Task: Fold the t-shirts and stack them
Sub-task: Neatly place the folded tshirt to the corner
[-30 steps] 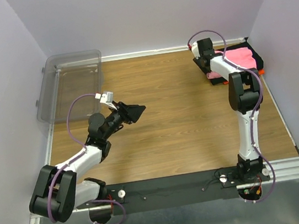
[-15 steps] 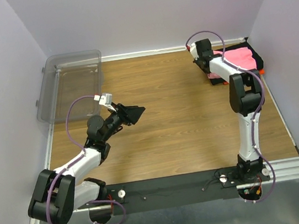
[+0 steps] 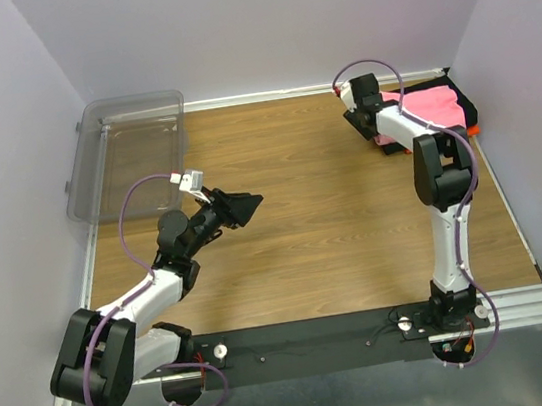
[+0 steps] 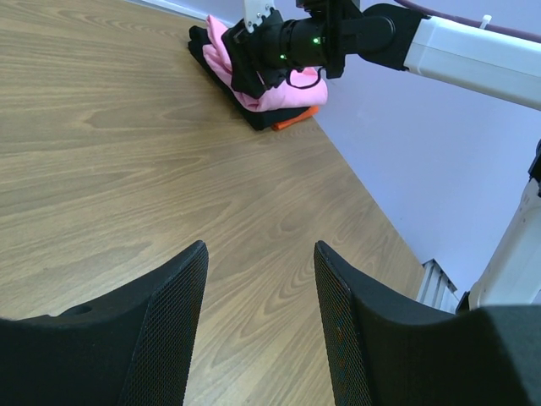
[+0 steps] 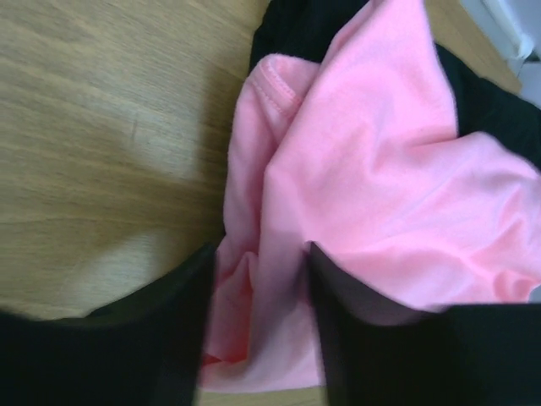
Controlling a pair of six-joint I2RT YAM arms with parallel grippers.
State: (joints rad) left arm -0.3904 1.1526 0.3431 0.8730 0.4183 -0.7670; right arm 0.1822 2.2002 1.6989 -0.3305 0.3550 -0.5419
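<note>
The stack was spotted at the far right corner of the table. The pink shirt was laid on top, the black shirt showed beneath it, and a sliver of the orange shirt was caught at the very bottom edge. The pink shirt was rumpled rather than flat — its folds were bunched toward the stack's left side, and a stitched hem was picked out in the right wrist view.

The right gripper was found at that left side, set low over the cloth. Its jaws were held apart, and a fold of pink was seen lying in the gap between them. Whether the fingers were pressed against the cloth at their sides could not be told. Bare wood was shown just left of the pink edge.

The left gripper was held well apart from the stack, above the table's left half, and was pointed across toward the far right corner. Its jaws were spread wide too, and nothing was gripped — only wood grain was seen through the gap.

The bin was stood at the far left corner, well apart from the shirts and from the right gripper.
</note>
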